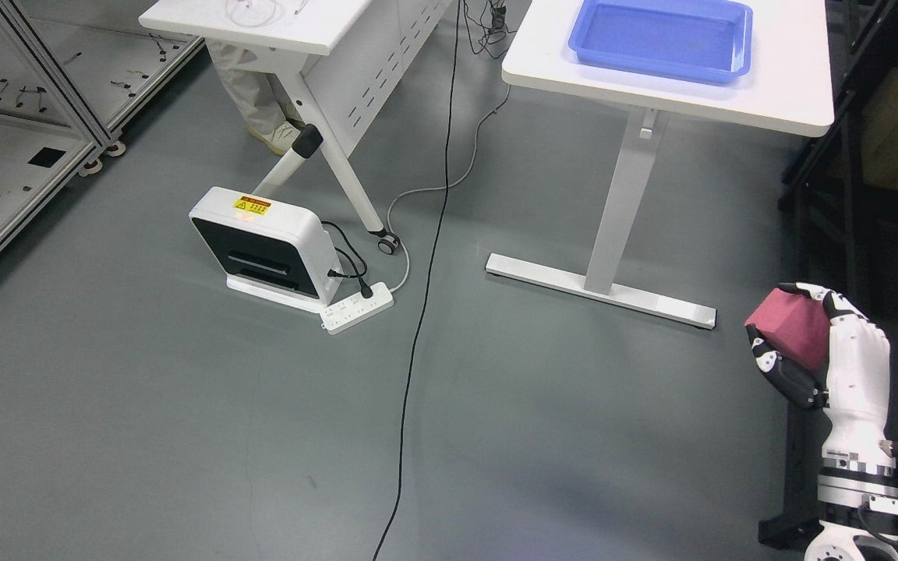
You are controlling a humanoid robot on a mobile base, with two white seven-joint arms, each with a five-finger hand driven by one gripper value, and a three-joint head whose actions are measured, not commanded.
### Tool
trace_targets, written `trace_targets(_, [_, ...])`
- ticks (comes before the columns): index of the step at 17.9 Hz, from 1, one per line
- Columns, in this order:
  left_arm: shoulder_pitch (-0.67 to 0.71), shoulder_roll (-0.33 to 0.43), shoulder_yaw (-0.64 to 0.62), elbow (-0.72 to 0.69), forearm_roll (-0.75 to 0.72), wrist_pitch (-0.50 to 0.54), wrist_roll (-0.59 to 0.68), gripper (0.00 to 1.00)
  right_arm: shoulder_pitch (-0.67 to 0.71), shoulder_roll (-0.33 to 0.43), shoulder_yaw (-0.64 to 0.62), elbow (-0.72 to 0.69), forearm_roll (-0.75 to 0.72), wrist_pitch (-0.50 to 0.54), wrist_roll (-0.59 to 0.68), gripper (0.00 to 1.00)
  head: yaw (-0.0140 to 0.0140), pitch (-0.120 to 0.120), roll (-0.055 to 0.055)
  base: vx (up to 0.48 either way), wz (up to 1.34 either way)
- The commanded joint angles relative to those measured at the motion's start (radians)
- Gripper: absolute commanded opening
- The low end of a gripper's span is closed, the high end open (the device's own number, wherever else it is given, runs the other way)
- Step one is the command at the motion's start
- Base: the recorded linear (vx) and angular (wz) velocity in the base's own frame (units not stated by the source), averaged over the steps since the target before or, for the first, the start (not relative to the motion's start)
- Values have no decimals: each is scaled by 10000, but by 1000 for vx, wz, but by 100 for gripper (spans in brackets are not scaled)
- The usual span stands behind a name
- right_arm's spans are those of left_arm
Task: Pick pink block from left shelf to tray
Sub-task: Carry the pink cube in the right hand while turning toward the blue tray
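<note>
1. You see a pink block (796, 327) that looks matt and soft, like foam.
2. The right hand (823, 351) holding it is shiny white plastic with black finger joints.
3. The blue tray (737, 47) looks like smooth, glossy plastic.
4. The white table (776, 101) has a smooth top and painted metal legs.
5. The grey floor (184, 436) is smooth with a dull shine.

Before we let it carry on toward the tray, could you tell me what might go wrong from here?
1. The right robot hand grips the pink block between its fingertips, with most of the block exposed; it might slip during travel.
2. A black cable and a power strip lie on the floor ahead; the base could snag them.
3. The blue tray sits on the white table, whose foot could block the base.
</note>
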Motion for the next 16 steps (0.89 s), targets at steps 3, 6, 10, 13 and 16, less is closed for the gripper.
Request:
trace_targets(3, [-230,175,0,-175,-15,-6,3,100,-13,-11,-7,0,0,-5,6,4,0,0,0,322,26])
trace_targets(6, [-246,175,0,-175,-15,-6,3,100,-13,-26,-7,0,0,-5,6,4,0,0,0,332,-14])
trace_targets(10, [-246,175,0,-175,-15,-6,3,100,-13,-26,39,16,15,-20,67,4,0,0,0,331,-63])
trace_targets(13, [-230,175,0,-175,-15,-6,3,100,-28,-26,54,31,15,-20,251,4,0,0,0,318,-5])
trace_targets(16, [-230,175,0,-175,-15,-6,3,100,-13,-26,54,31,15,-5,374,4,0,0,0,322,39])
